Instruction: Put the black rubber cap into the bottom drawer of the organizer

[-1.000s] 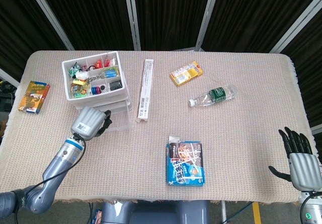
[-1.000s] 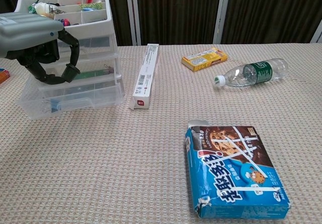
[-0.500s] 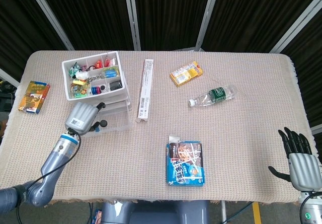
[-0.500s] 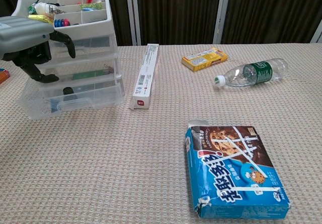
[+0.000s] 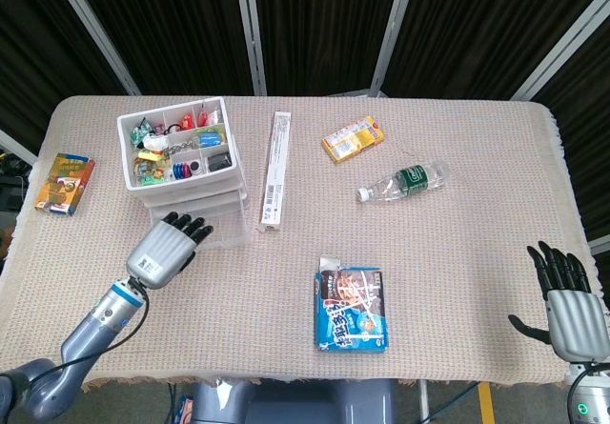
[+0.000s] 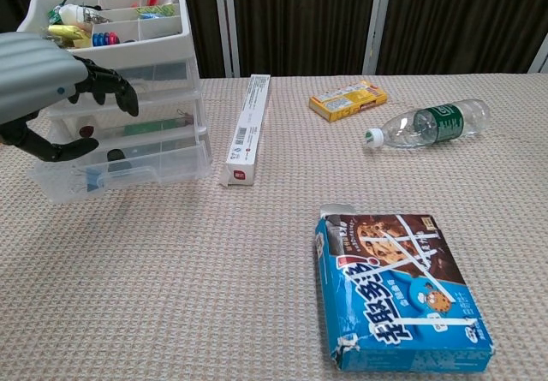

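The blue cookie box (image 6: 401,294) carried large white Chinese characters, seemingly 趣多多, across its face. A square code label sat on the back of the left robot hand (image 5: 164,252). Small print ran along the long white box (image 6: 246,129) and the bottle (image 6: 428,124) label, too small to read.
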`<state>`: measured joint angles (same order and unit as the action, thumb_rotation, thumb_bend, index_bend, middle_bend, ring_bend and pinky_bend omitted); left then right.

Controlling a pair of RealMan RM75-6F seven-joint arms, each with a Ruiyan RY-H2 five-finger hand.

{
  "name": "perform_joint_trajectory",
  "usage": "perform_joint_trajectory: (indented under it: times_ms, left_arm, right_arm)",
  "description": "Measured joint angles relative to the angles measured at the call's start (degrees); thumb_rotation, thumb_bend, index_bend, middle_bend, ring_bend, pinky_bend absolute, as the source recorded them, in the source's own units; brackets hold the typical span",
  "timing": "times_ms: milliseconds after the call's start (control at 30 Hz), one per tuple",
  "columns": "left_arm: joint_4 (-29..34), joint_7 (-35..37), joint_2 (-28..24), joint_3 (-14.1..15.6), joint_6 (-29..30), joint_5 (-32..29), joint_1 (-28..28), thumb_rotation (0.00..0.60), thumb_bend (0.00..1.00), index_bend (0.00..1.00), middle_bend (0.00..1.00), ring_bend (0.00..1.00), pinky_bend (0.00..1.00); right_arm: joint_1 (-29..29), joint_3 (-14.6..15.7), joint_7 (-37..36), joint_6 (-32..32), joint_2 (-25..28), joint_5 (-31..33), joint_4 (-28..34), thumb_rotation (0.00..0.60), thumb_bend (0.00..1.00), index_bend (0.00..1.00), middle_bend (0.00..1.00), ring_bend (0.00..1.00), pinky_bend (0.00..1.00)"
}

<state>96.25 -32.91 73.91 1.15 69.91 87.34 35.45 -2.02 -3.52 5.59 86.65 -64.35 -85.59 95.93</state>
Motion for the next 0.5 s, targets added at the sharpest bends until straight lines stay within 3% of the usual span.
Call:
perform_joint_trajectory:
  times_ms: [100,233,500]
  left_arm:
    - [-3.7,0.0,-0.7,3.3,1.4,10.1,-0.1,0.6,0.74,0.28,0.07,0.01,0.12]
    - [-8.8,-1.0,-2.2,9.0,0.3,20.1,0.7,0.6,0.76,0.26,0.04,0.0,0.1]
    - [-9.5,-6.2,-3.8,11.1,-8.4,23.0,2.9,0.6,0.77,0.24,0.04,0.0,0.1]
  right_arm:
    - [0.0,0.0,0.2,0.1,0.0,0.0,0.0,0.6,0.01,0.05,0.0,0.0,0.0]
    - [0.0,-0.1,0.2,0.1,0.0,0.1,0.0,0.6,0.01,0.05,0.0,0.0,0.0]
    - [0.0,-0.1,-0.1,0.1,0.0,0.1,-0.1,0.6,0.01,0.05,0.0,0.0,0.0]
